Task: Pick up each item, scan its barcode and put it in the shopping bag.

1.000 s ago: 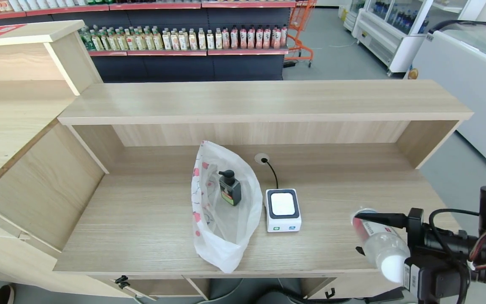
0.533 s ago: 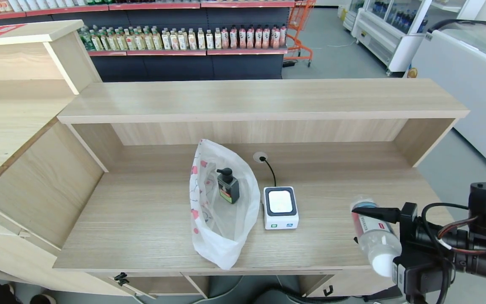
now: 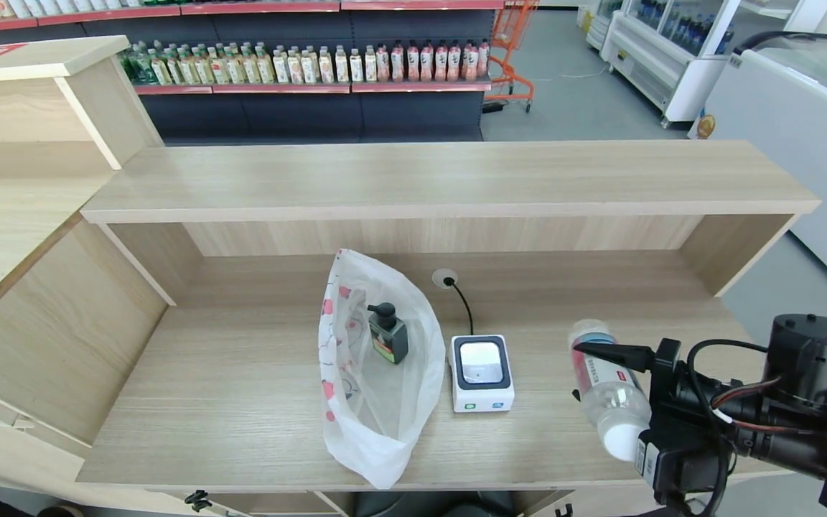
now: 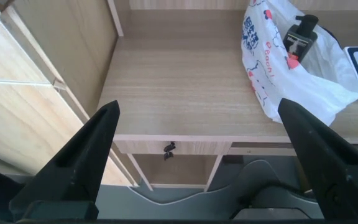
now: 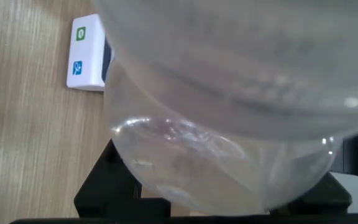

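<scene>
**Water bottle on its way to the scanner**

The right gripper is clamped across a clear water bottle and holds it on a slant above the counter, its white end toward the robot. It hangs to the right of the barcode scanner, near it but not over its window. Carried sideways like that, the labelled side can probably be turned down to the glass, so I'd say the scan is not yet done. In the right wrist view the bottle's clear wall sits close up, with the scanner beyond.

The shopping bag lies just left of the scanner with its mouth spread open, handy for dropping things in straight after the beep. A dark pump bottle already stands inside it.

The left gripper hangs off the counter's near edge, fingers spread wide, grasping nothing.

Against a second ago, the head camera has shifted slightly, so the whole counter sits a little differently. Measured against the scanner, though, the bottle has come closer, inward from the counter's right end.
</scene>
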{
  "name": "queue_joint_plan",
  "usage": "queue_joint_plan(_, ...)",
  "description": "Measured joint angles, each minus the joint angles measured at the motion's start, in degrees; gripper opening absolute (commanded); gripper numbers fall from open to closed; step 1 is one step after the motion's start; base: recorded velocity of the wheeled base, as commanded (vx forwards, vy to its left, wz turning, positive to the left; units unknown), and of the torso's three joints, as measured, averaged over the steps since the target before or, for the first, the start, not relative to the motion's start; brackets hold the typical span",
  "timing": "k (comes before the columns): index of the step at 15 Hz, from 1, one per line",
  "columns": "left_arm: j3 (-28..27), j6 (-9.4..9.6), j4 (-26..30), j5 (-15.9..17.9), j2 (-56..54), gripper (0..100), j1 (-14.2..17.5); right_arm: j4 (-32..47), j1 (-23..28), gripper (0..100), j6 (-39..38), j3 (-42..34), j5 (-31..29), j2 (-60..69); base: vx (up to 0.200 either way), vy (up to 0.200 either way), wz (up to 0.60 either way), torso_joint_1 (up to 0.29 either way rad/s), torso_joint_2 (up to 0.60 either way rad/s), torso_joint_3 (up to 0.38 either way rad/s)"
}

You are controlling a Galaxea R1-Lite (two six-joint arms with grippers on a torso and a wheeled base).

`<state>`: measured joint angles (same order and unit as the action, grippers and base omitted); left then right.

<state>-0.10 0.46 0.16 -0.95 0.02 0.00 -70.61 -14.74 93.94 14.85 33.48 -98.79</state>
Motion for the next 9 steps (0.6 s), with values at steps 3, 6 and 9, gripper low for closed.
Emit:
queue_joint_plan(3,0.00,-0.02,0.02,0.00,0.00,100,0.00,-4.91,-1.24,0,-2.00,-1.97,0.18,-3.05,0.000,0.000,0.00,0.000,0.00,0.000)
queue_joint_plan(6,0.00,-0.02,0.02,0.00,0.00,100,0.00,-16.59,-4.33,0,-6.28,-3.99,-0.01,-8.35,0.000,0.000,0.00,0.000,0.00,0.000)
queue_joint_plan(9,0.00,-0.02,0.02,0.00,0.00,100,0.00,-19.30,-6.03,0,-8.13,-6.08,-0.04,-13.31,0.000,0.000,0.00,0.000,0.00,0.000)
